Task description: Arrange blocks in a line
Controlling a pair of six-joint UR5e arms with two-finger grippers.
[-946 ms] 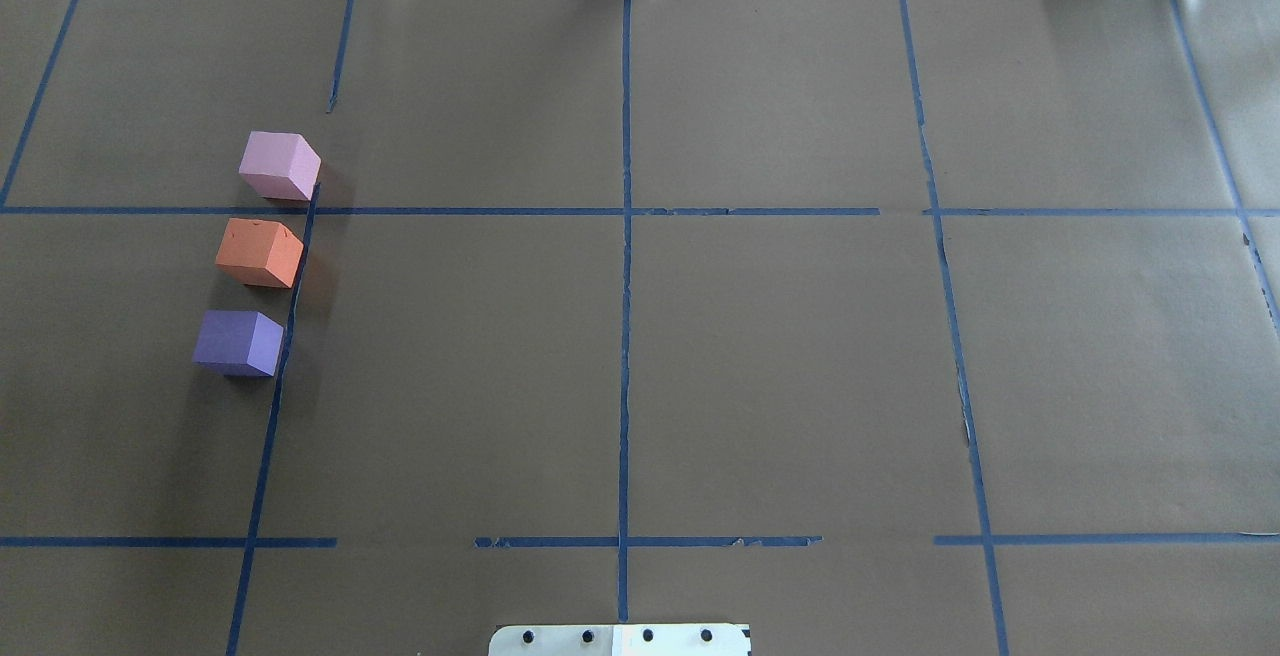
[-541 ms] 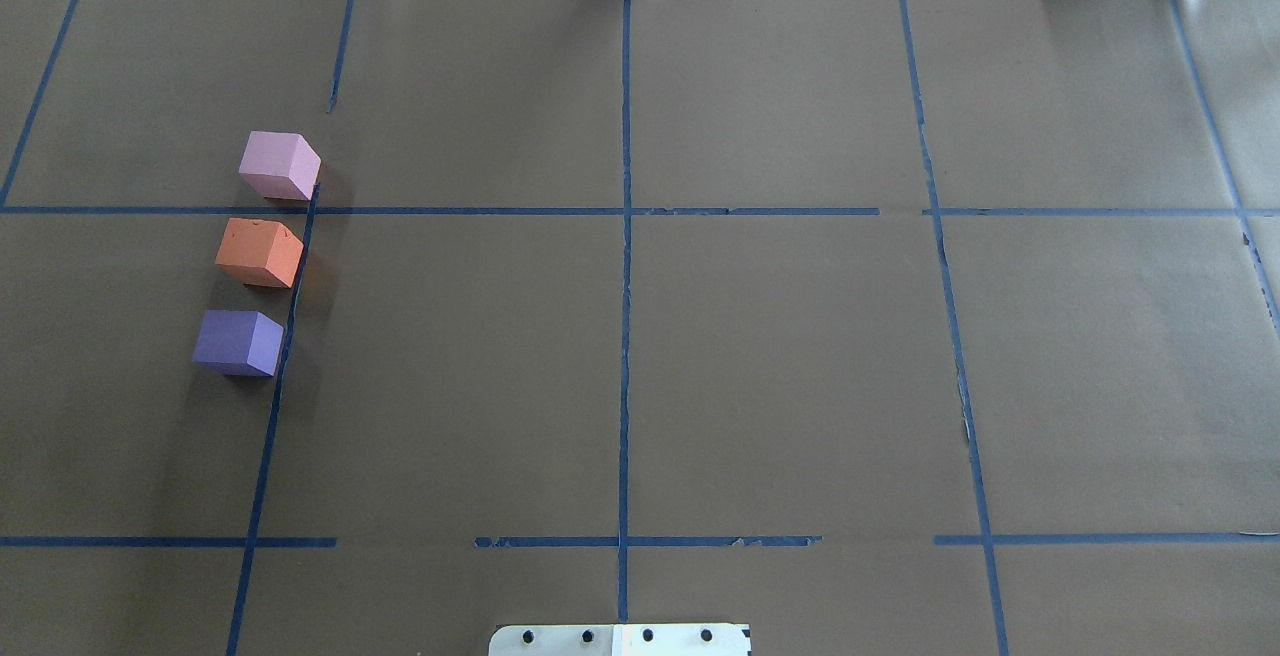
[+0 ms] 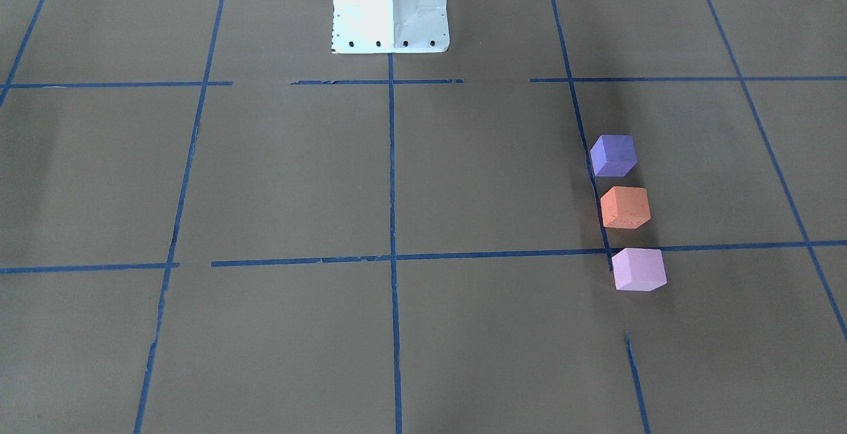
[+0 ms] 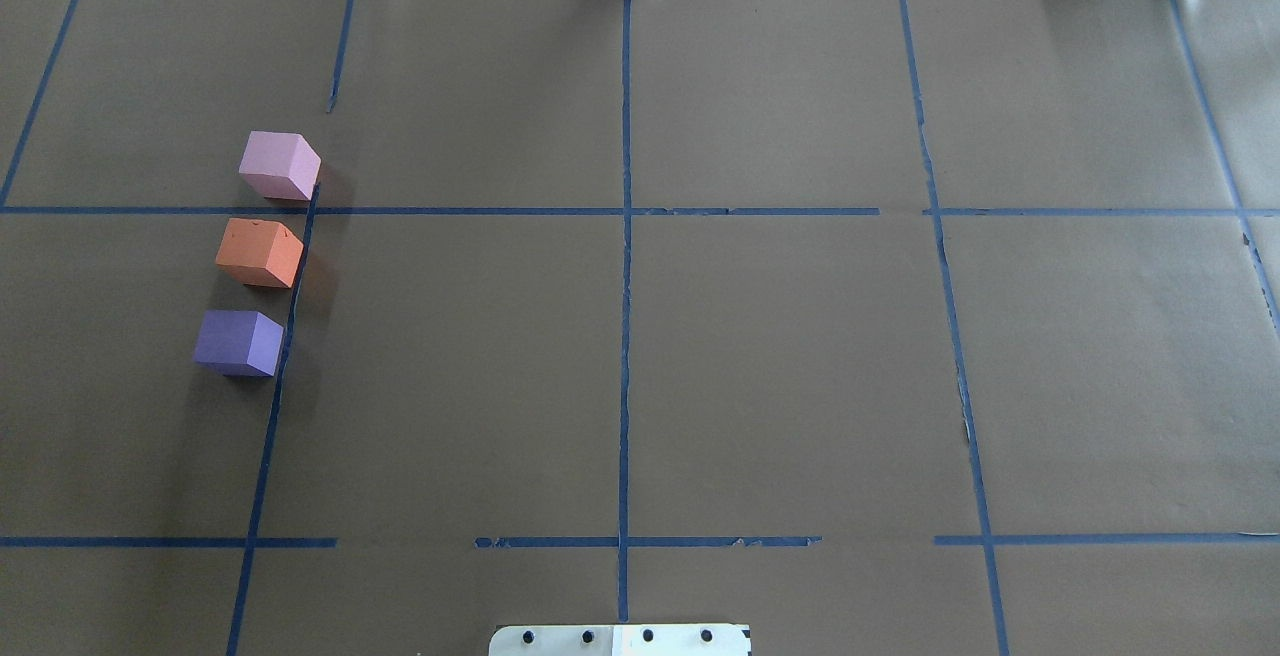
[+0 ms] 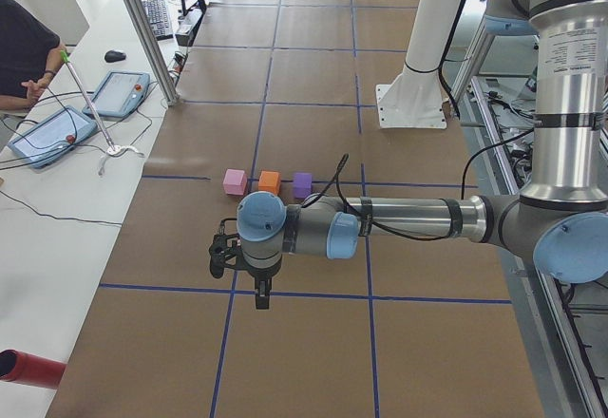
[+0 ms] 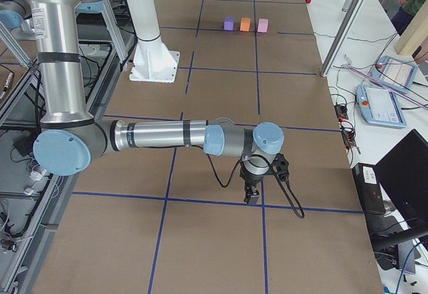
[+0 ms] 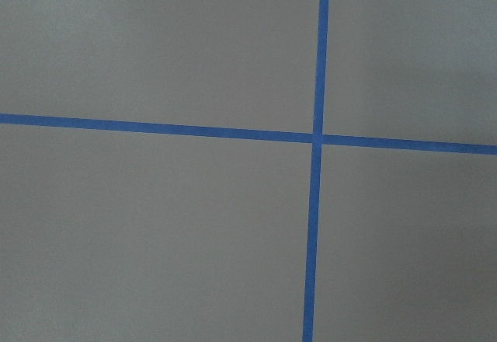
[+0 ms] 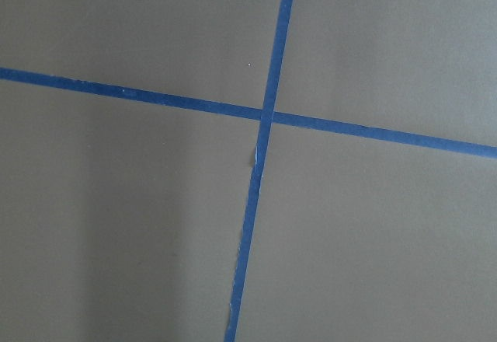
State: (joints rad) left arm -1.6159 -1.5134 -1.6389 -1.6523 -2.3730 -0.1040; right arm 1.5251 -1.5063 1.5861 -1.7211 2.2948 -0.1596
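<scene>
Three cubes stand in a straight row on the brown paper beside a blue tape line: pale pink (image 4: 280, 165), orange (image 4: 259, 252), violet-purple (image 4: 238, 342). In the front-facing view they are the purple (image 3: 613, 155), orange (image 3: 624, 207) and pink (image 3: 638, 268) cubes. Small gaps separate them. My left gripper (image 5: 261, 299) shows only in the exterior left view, hanging over the paper well short of the row; I cannot tell if it is open. My right gripper (image 6: 252, 199) shows only in the exterior right view, far from the cubes (image 6: 245, 23); its state is unclear. Both wrist views show only paper and tape.
The white robot base (image 3: 390, 4) stands at the table's middle edge. Blue tape lines (image 4: 625, 266) grid the paper. An aluminium post (image 5: 142, 28), tablets (image 5: 116, 93) and a seated operator (image 5: 24, 47) are on the side bench. A red cylinder (image 5: 28, 369) lies near its front.
</scene>
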